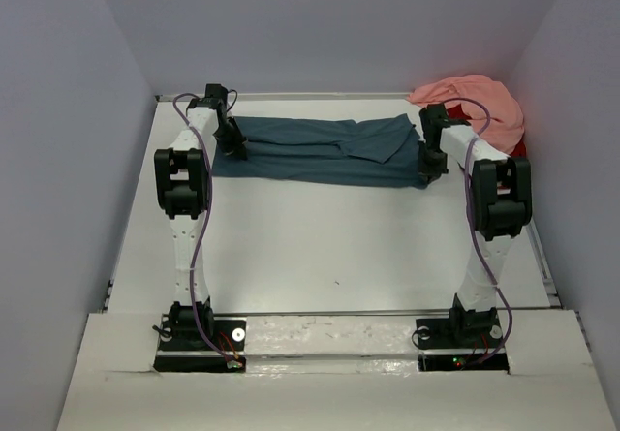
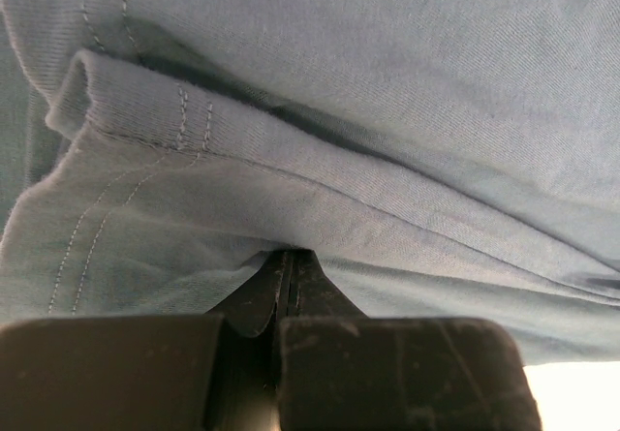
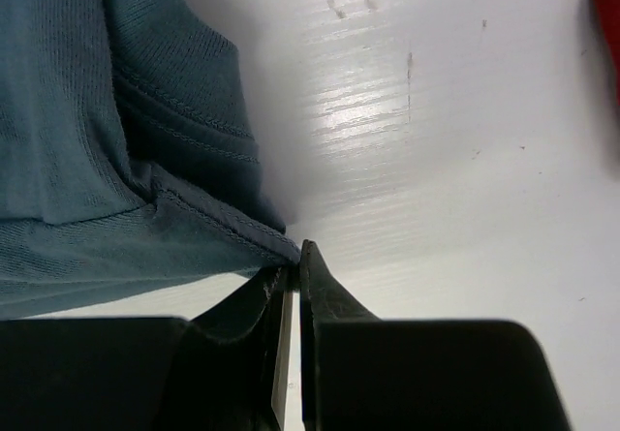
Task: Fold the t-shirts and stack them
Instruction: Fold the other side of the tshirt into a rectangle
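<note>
Dark teal t-shirt: lying flat close along the far edge of the counter as a long band, apparently doubled over, with a loose flap overlapping in the right half. Long axis parallel to that far edge, one end toward the far left corner, the other toward the far right corner. Impossible to tell which end is the neck.

Held at both ends. Left gripper: closed on stitched hem layers at the band's left end, with bunched cloth filling the whole wrist view. Right gripper: pinched nearly shut on the very corner of a hem at the right end, with only a sliver of cloth between the tips and bare counter just beside.

Likely trouble from here:
- A slip at the right end, judging by so shallow a bite. Under any tension, that end dropped and the band skewed.
- On the left, perhaps not every layer caught, so a lift would open the fold instead of carrying it.
- A sagging or creased flap, with nothing holding it.
- Salmon pink t-shirt heaped in the far right corner, just behind the right arm, with the red t-shirt peeking out beneath at the right edge. Easily snagged or dragged by a wide swing on that side.
</note>
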Robot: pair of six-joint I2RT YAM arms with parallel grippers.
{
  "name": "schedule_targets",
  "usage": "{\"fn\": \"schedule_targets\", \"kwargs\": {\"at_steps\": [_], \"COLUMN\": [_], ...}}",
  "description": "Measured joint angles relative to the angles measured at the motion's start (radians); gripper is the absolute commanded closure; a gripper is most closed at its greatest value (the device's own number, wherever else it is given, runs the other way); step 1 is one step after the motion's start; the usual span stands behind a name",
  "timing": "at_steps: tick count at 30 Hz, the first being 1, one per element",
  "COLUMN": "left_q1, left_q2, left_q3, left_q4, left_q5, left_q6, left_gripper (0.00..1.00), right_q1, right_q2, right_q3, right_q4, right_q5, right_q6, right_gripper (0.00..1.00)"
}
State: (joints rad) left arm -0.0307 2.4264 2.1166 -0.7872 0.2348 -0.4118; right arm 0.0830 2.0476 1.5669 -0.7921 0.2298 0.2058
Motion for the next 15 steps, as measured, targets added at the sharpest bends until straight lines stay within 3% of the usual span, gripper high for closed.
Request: {"fn": "schedule_targets", "kwargs": {"at_steps": [4,5,6,8,11,15], "left_q1": [0.000,0.000,0.000,0.000,0.000,0.002], "left_q2": [0.000,0.000,0.000,0.002,0.006,0.011], "left_q3": [0.000,0.001,0.001,0.004,0.010,0.018], "left_q4": [0.000,0.000,0.000,-0.001,-0.003,-0.008], "left_q5": [0.000,0.000,0.000,0.000,-0.001,0.000], "left_q6": [0.000,0.000,0.000,0.000,0.000,0.000], "left_gripper": [1.00,1.00,1.00,1.00,1.00,1.00], "right_q1": [-0.002,-0.002,-0.002,-0.004,-0.013,-0.024], "right_q2": [0.000,0.000,0.000,0.000,0.000,0.000], "right_q3": [0.019,0.023,0.027,0.033,0.039,0.042], "right_q4": [-0.011,-0.012,-0.013,-0.020,-0.031,-0.039], "right_q5": [0.004,0.007,0.011,0.029,0.042,0.030], "right_q6": [-0.001,-0.002,0.002,-0.016,-0.019,-0.019], "right_gripper": [0.86,0.64,0.50,0.34,0.27,0.26]}}
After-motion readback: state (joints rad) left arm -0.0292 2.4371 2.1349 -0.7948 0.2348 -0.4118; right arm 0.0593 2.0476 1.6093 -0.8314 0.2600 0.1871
